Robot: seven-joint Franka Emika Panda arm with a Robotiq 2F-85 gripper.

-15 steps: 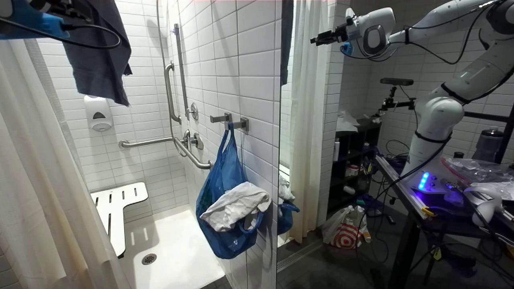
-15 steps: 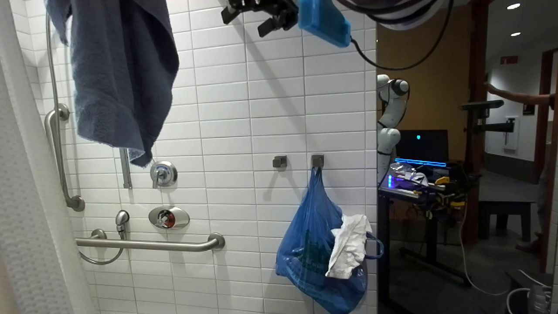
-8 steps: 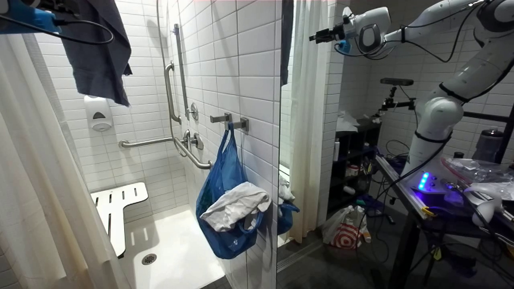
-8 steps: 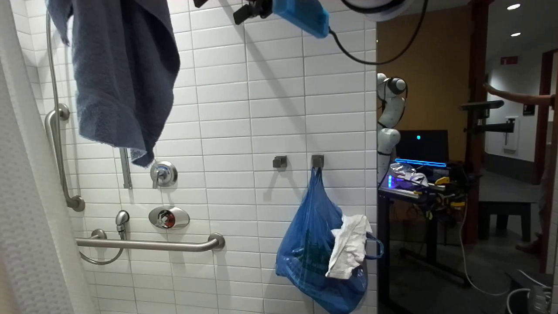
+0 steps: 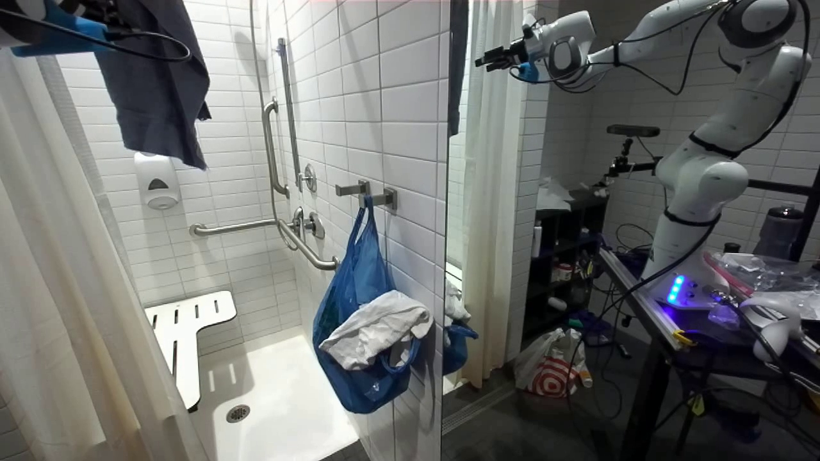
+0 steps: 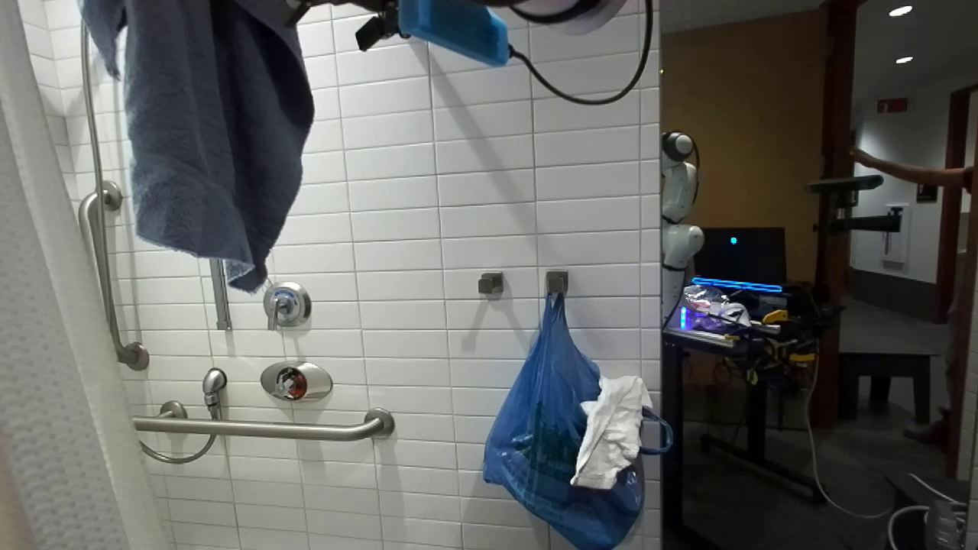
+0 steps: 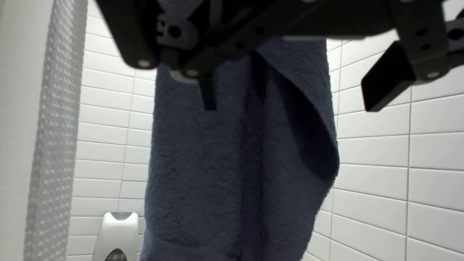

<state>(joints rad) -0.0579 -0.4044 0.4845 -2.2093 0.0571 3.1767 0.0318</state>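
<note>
A dark blue-grey towel (image 6: 214,137) hangs from above the frame in both exterior views, also here (image 5: 157,83). It fills the middle of the wrist view (image 7: 203,163), with a fold on its right side. My gripper (image 7: 291,103) is open and empty, its two fingers wide apart. In the wrist view the left fingertip overlaps the towel and the right one stands past its right edge, before white tile. In an exterior view the gripper (image 6: 334,21) is at the top, just right of the towel. Whether it touches the towel I cannot tell. The towel's top is hidden.
A blue plastic bag (image 6: 542,443) with a white cloth (image 6: 611,431) hangs on a wall hook (image 6: 557,281); another hook (image 6: 490,283) is beside it. Grab bars (image 6: 260,429), a shower curtain (image 5: 70,256) and a folding seat (image 5: 186,326) are around. A mirror reflects my arm (image 5: 698,186).
My gripper and its blue camera housing have moved left toward the towel in an exterior view, and slightly up. The mirrored arm has shifted left too. The towel and bag hang nearly still.
</note>
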